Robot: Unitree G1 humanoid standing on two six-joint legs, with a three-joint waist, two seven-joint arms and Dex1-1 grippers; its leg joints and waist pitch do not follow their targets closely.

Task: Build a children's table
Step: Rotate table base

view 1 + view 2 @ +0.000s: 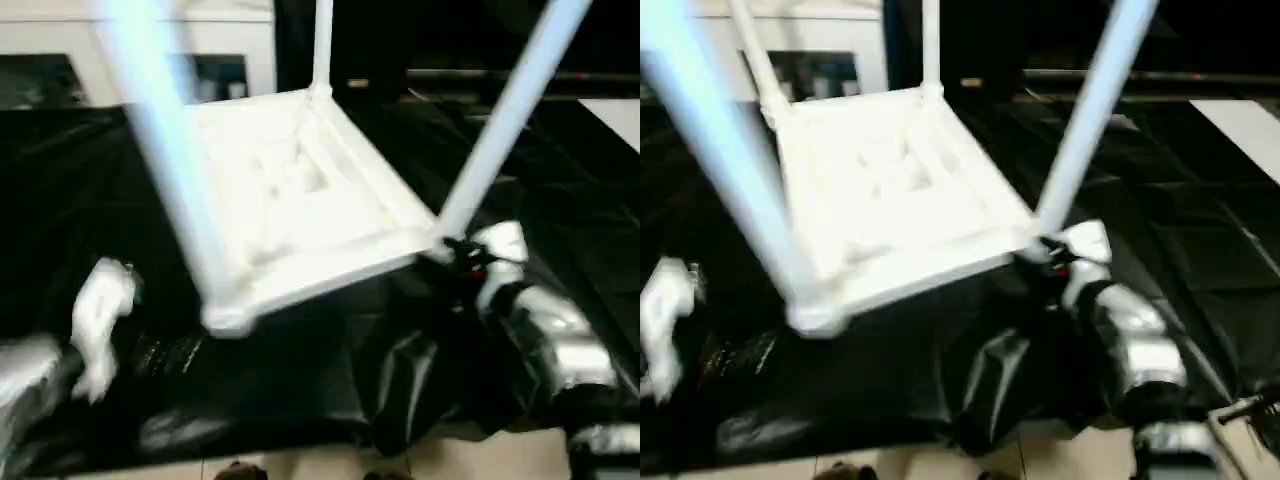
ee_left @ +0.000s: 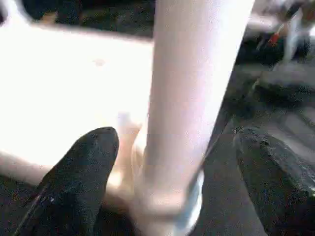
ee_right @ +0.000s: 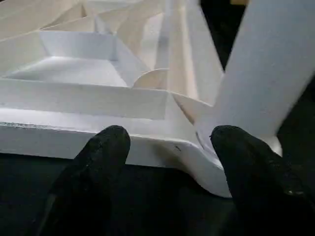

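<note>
- Children's table (image 1: 300, 200) lies upside down on the black-covered counter (image 1: 60, 200) at frame centre, with its legs pointing up.
- Left gripper (image 2: 172, 162): jaws apart, just short of the near-left leg (image 2: 192, 88) at its socket, not clamped.
- Right gripper (image 3: 170, 147): jaws apart at the near-right corner socket (image 3: 206, 162); contact unclear.

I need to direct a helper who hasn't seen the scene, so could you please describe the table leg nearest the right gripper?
Find the upturned white table on the black sheet. Its underside faces up, legs rising from the corners. Your leg rises from the near corner beside the right gripper, leaning rightward.
</note>
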